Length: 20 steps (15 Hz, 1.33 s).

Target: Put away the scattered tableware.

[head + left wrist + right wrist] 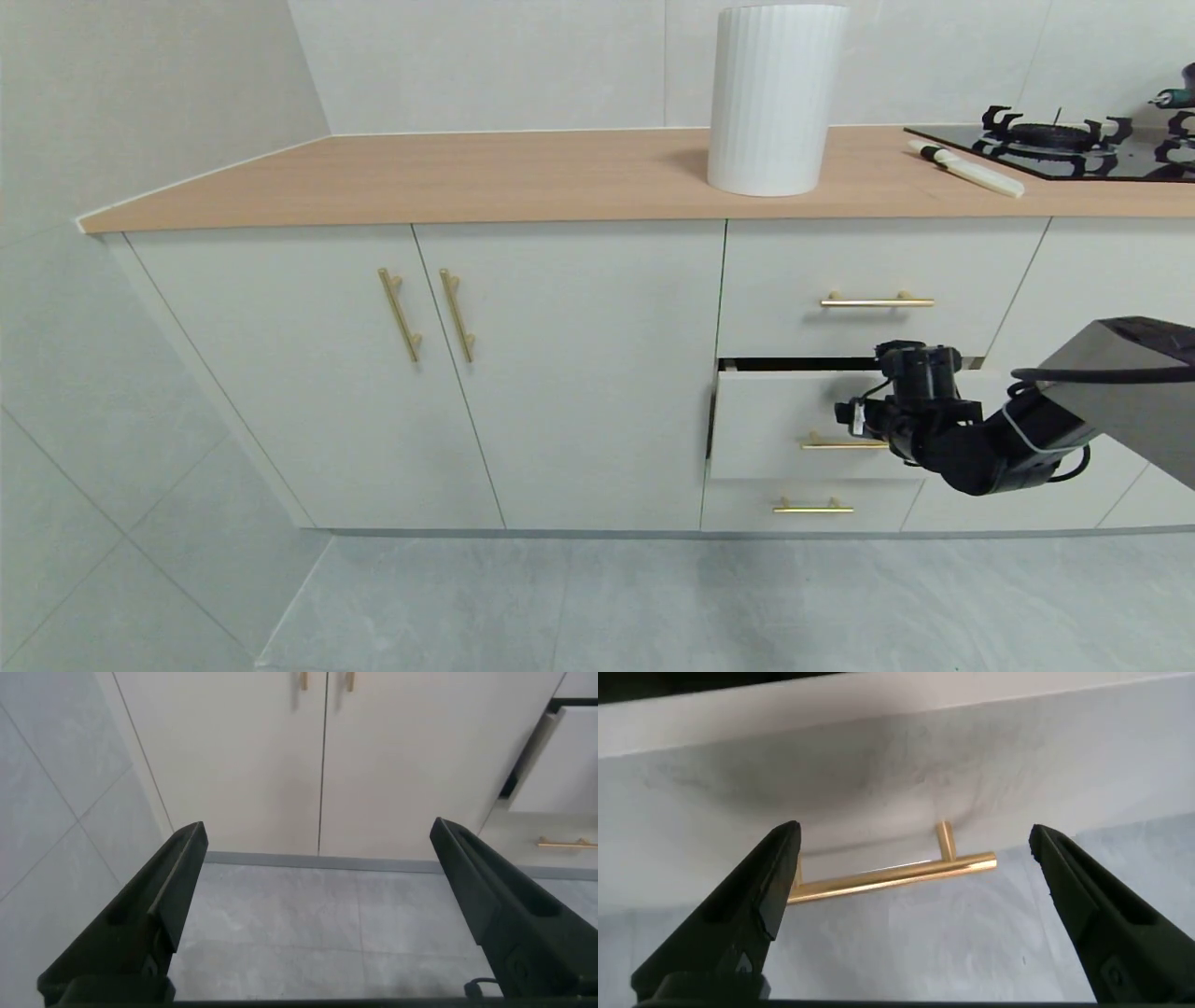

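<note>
**Now: right pincer released at the middle drawer's handle**

From my station I see the knife (966, 168), the only piece of tableware in view, lying flat on the bench (467, 177). It is towards the right end, just beside the front left corner of the stove (1064, 149). A tall white ribbed canister (773, 98) stands upright on the bench, left of the knife and apart from it.

Under that part of the bench, three drawers are stacked. The middle drawer (775, 411) is pulled out a little, with a dark gap along its top edge. My right pincer (873, 425) sits in front of it at the gold handle (896, 875). In the right wrist view the pincer (915, 905) is released, its fingers spread wide with the handle between them. I cannot tell whether either finger touches it.

My left pincer (318, 896) is also released and grasps nothing. It hangs low over the grey floor (308, 924), facing the double cabinet doors (373, 373).
</note>
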{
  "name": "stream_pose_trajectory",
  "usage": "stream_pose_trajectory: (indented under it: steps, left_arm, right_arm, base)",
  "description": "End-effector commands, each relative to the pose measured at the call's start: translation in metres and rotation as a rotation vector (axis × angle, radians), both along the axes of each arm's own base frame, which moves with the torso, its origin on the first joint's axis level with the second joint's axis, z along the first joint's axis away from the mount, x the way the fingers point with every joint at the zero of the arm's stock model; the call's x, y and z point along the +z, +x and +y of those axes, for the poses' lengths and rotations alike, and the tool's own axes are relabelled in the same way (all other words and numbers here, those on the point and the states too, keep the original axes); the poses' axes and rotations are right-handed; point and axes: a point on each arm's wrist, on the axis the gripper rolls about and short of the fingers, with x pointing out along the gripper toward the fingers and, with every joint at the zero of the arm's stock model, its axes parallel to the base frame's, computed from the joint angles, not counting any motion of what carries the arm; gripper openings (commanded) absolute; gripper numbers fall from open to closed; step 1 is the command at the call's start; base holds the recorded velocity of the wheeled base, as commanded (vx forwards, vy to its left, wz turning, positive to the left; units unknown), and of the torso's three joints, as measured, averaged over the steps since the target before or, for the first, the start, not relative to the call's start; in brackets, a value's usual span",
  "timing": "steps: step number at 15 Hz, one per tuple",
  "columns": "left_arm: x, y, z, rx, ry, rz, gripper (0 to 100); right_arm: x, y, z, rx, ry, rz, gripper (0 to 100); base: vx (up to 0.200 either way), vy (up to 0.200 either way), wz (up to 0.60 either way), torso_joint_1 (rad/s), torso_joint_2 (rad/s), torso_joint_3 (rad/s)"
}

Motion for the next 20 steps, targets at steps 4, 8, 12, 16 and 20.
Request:
stream_pose_trajectory:
  steps: [4,8,12,16,20]
  left_arm:
    - [0.000,0.000,0.000,0.000,0.000,-0.001,100]
    - [0.000,0.000,0.000,0.000,0.000,0.001,100]
    - [0.000,0.000,0.000,0.001,0.000,0.001,100]
    - [0.000,0.000,0.000,0.001,0.000,0.001,100]
    - [0.000,0.000,0.000,0.000,0.000,-0.001,100]
  right_arm:
    - [-0.012,0.009,0.000,-0.020,-0.003,-0.030,100]
    - [-0.017,0.028,-0.008,-0.102,-0.017,-0.120,100]
    - [-0.015,0.033,-0.009,-0.125,-0.016,-0.151,100]
    - [-0.012,0.040,-0.013,-0.157,-0.015,-0.201,100]
    - [-0.009,0.040,-0.014,-0.159,-0.011,-0.224,100]
  base:
    - [0.000,0.000,0.00,0.000,0.00,0.000]
    - [0.000,0.000,0.00,0.000,0.00,0.000]
    - [0.000,0.000,0.00,0.000,0.00,0.000]
    - [0.000,0.000,0.00,0.000,0.00,0.000]
    - [0.000,0.000,0.00,0.000,0.00,0.000]
